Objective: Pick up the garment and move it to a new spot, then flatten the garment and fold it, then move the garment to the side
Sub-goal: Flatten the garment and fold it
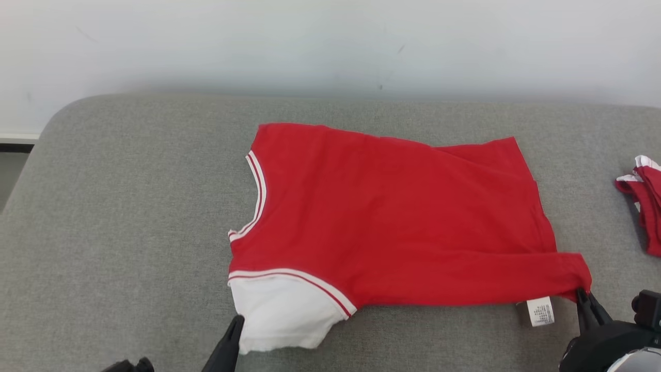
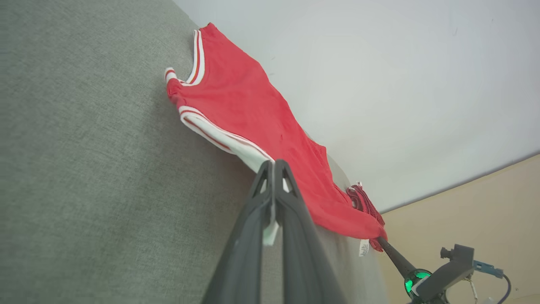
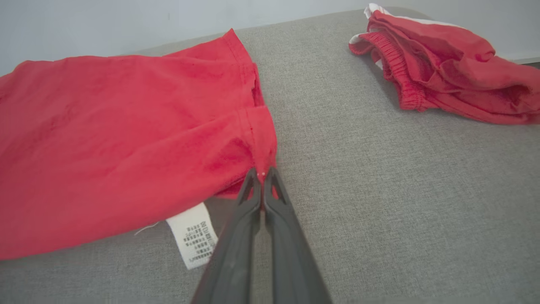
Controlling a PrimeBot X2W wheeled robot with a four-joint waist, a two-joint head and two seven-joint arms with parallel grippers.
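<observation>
Two tight grips you have: your left gripper (image 2: 274, 163) pinches the white sleeve (image 2: 219, 138) of the garment (image 1: 387, 217), your right gripper (image 3: 262, 173) its hem corner (image 3: 262, 139).

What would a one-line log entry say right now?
shirt: spread on grey cushion | left tool: shut on white sleeve | right tool: shut on hem corner | other red clothes: lying apart

A bare room is suggested. The grey upholstery (image 1: 129, 217) is backed by a white wall (image 1: 330, 41) at 12 o'clock.
</observation>
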